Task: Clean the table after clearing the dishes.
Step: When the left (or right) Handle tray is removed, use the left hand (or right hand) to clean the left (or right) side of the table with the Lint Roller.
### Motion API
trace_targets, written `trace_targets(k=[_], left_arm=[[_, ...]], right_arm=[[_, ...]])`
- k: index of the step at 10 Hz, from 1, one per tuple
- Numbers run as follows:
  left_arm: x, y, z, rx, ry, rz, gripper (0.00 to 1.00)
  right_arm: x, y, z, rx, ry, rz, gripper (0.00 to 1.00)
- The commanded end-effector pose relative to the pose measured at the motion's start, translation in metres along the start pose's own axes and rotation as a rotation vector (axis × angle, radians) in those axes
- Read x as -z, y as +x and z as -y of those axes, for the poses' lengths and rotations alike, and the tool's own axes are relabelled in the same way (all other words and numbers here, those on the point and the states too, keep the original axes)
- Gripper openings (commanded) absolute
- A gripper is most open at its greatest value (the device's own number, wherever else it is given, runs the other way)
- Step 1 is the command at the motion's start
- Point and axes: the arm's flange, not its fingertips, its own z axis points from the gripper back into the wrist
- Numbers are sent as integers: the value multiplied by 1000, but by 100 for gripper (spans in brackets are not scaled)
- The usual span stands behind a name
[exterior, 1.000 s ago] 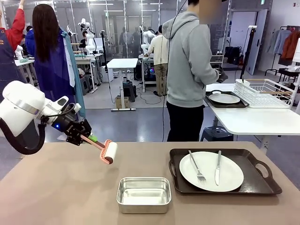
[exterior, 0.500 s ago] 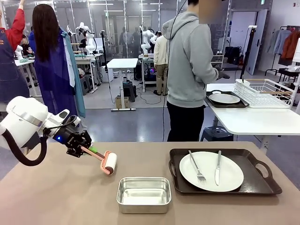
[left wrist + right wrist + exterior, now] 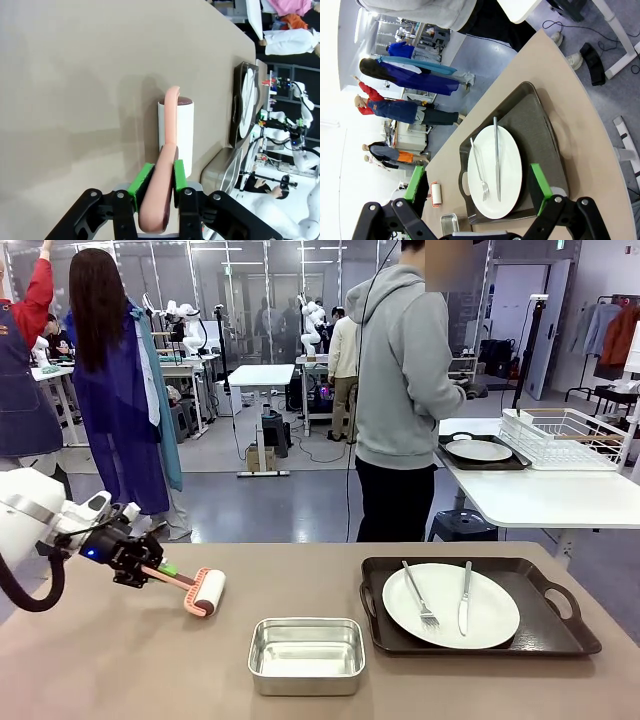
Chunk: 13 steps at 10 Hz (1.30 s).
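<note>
Matte taupe table [image 3: 120, 660], cylindrical white roller [image 3: 209, 591], rectangular steel pan [image 3: 306, 654]

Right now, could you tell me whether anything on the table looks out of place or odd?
Nothing is spilled or damaged. One oddity: the left gripper holds a lint roller low over the table, yet a tray with a plate, fork and knife sits uncleared at the robot's right.

The left arm [image 3: 30, 515] comes in low from the left edge, wrist tilted down. The left pincer [image 3: 160, 571] is clamped on the pink handle of a lint roller [image 3: 208, 592]. The right pincer [image 3: 477, 187] hangs spread wide, holding nothing.
</note>
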Motion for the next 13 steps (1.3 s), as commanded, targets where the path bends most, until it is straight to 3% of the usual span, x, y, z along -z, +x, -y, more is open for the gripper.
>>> trace_targets(k=[1,4,6,7,8,11,13], left_arm=[[-23,3,-46,49,31,-45,23],[-93,1,-91,12,-8,-26,23],[-144,-3,-113,-7,10,10,23],[-168,-5,-122,-6,27,-24,23],[-197,-5,-128,-24,63,19,23],[-248,-23,-105,19,47,24,23],[-274,-50,-54,90,-60,30,23]], right_arm=[[0,-2,-1,-15,4,-4,100],[0,-2,-1,-15,4,-4,100],[0,-2,-1,-15,4,-4,100],[0,-2,-1,-15,4,-4,100],[0,-2,-1,-15,4,-4,100],[0,-2,-1,-15,4,-4,100],[0,-2,-1,-15,4,-4,100]])
